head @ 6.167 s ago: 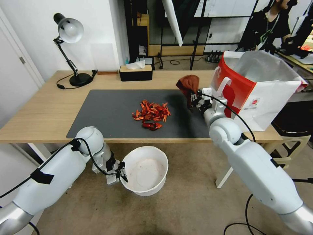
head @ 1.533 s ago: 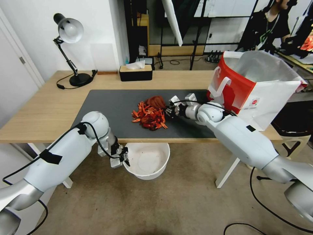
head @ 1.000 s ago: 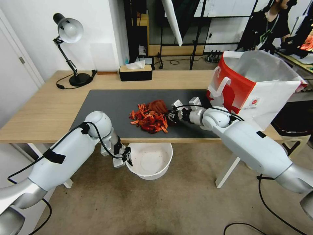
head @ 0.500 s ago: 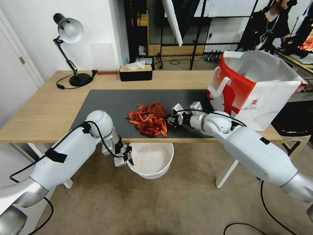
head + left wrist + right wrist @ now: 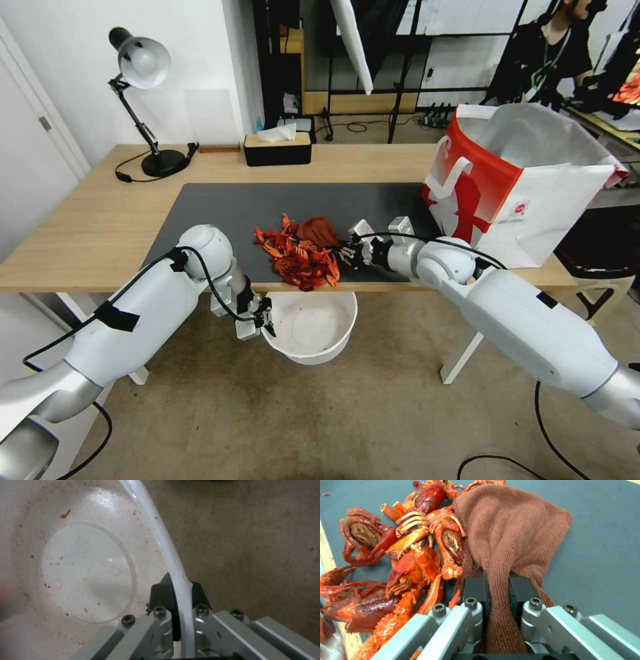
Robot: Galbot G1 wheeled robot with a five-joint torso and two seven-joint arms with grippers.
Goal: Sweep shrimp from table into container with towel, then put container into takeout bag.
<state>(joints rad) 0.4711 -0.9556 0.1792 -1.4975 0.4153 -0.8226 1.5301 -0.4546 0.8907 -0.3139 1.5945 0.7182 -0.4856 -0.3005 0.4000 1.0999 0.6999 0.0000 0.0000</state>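
Pushing red shrimp [image 5: 298, 255] toward a white bowl.

Head view: holding the container [image 5: 311, 326] just under the near edge of the table [image 5: 80, 227], left gripper [image 5: 264, 323] pinching its rim; pressing the towel [image 5: 317, 230] against the heap with the right gripper [image 5: 348, 253]; the takeout bag [image 5: 517, 177] standing open at the right, small logo too tiny to read. Left wrist view: clamping fingers [image 5: 162, 595] on the rim, bowl [image 5: 83, 565] holding just crumbs. Right wrist view: squeezing towel [image 5: 506, 535] between fingers [image 5: 473, 586], shrimp [image 5: 410, 562] touching it.
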